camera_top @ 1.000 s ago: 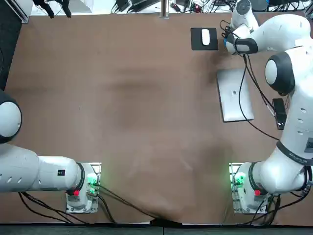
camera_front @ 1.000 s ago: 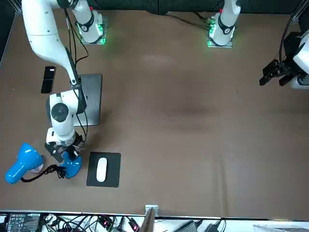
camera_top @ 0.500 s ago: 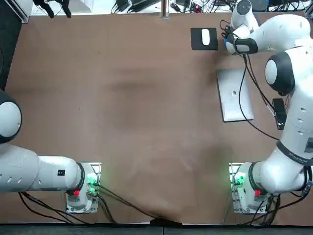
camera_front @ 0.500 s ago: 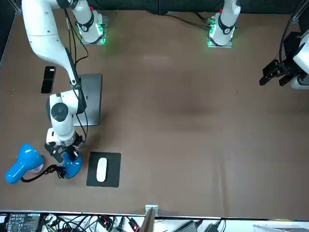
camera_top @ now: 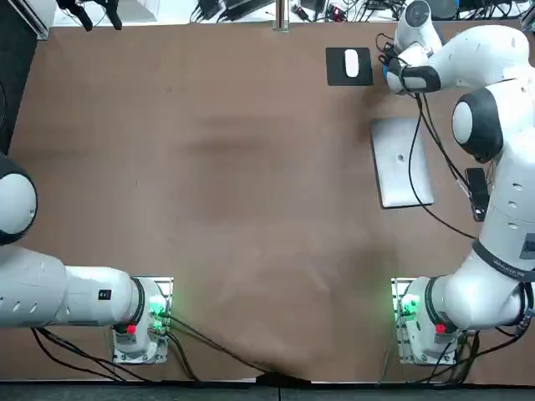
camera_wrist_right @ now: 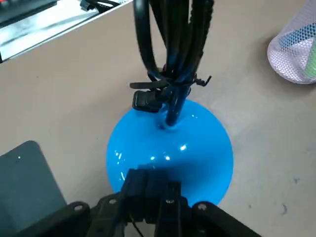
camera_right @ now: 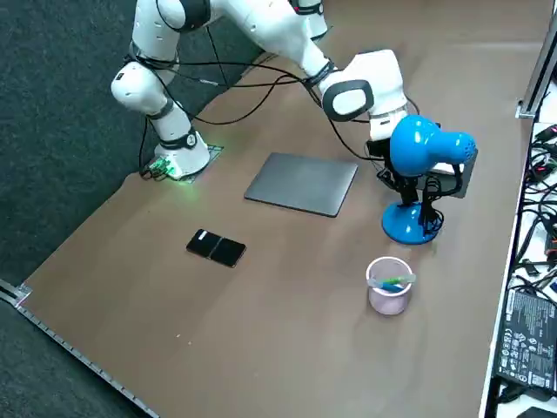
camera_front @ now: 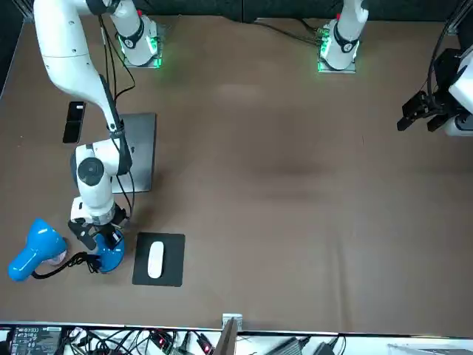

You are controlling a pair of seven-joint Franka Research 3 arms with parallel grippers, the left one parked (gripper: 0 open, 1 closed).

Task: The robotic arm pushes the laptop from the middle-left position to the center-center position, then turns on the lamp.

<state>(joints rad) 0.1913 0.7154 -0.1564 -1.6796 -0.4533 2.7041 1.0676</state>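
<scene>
Front view, left to right. The blue lamp [camera_front: 35,250] was seen at that picture's lower left, on the table [camera_front: 295,185], with a mesh cup [camera_right: 389,285] just beside it. The right gripper [camera_wrist_right: 154,178] was held low over the lamp base [camera_wrist_right: 197,148], with its fingers pressed together and nothing pinched between them. Contact could not be confirmed, though the tips looked to be on the base or just above it. A phone [camera_front: 74,120] was noted further back. Next came the laptop [camera_front: 137,151], closed and flat, well to the left of the table's middle in that picture. A mouse pad [camera_front: 159,259] with a mouse [camera_front: 155,260] on it was seen just right of the lamp base.

Progress, as judged: the laptop was not found at the centre, so the push was taken as undone or cut short. The lamp step was judged to be in hand, and no glow was seen at the lamp head, so the switching was counted as left to do.

Against the frames from a second and half a second earlier, nothing was found changed. Laptop, lamp and phone were in the same spots, and the gripper was at the same pose over the base.
</scene>
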